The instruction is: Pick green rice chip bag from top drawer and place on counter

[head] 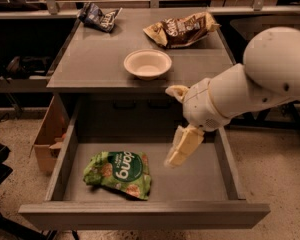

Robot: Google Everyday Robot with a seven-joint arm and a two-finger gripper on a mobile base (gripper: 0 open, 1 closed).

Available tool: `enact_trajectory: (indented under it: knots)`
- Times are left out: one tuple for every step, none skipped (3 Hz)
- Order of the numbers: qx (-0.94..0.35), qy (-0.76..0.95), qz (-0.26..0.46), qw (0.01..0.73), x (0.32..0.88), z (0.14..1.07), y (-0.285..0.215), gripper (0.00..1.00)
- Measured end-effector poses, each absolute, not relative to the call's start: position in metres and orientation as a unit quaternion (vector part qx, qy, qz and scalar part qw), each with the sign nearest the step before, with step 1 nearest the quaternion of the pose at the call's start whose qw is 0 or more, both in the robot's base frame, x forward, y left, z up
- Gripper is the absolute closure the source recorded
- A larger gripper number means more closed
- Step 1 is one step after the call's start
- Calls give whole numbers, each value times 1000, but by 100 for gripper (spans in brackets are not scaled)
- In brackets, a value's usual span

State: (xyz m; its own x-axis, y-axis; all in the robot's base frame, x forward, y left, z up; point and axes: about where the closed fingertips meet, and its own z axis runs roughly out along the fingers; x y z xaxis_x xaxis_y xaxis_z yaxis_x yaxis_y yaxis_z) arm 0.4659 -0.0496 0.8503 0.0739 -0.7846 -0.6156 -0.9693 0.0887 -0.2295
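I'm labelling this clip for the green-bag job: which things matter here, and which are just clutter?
Job: crinkled bright green rice chip bag, lying in the wide grey top drawer; flat grey counter; cream gripper, above the drawer, right of the bag.
Lying about: round white bowl; brown-and-gold chip bag; dark blue snack bag, all on the counter.

gripper (175, 159) abv top drawer (202, 181), green bag (121, 173) inside
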Motion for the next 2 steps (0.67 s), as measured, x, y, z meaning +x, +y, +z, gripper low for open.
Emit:
enact_trajectory:
  knots:
    - [-659, 647, 212, 321, 463, 802, 13, 0]
    - [-642, 647, 253, 325, 486, 764, 61, 0]
